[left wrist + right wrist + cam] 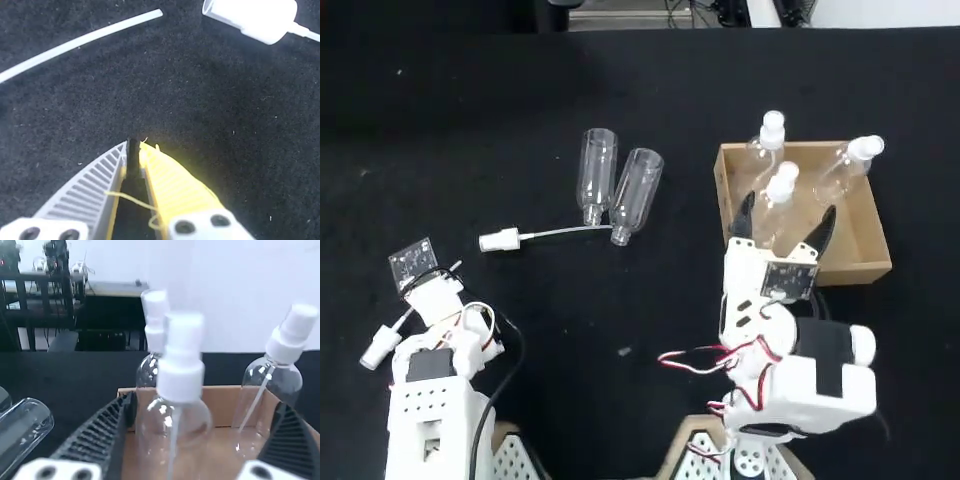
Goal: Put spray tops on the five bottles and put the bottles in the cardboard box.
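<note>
Squarely within spread right gripper (787, 208), capped bottle (778, 200)

Three bottles (780, 200) in cardboard box (856, 268); two bottles (636, 190) lying left of it; spray top (501, 240) beyond, perhaps touching one.

The high camera looks straight down on the black table (620, 100) from well above. The left wrist camera points steeply down, very close to that table. The right wrist camera sits low and faces nearly level into the cardboard box (222, 405), which the high view also shows.
</note>
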You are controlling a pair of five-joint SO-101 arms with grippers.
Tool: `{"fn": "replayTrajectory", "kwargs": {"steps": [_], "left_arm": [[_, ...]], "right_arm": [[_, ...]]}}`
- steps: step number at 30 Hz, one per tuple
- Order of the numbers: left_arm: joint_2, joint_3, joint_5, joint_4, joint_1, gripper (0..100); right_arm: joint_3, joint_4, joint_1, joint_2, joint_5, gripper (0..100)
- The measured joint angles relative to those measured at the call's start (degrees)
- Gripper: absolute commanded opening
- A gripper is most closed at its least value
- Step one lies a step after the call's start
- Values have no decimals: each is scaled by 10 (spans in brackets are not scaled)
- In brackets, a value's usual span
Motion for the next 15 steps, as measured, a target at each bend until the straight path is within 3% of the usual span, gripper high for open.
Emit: {"fn": "replayTrajectory", "kwargs": {"steps": [15], "left_arm": [[0,0,0,0,0,40]], "right_arm": [[18,32,0,-67,0,361]]}}
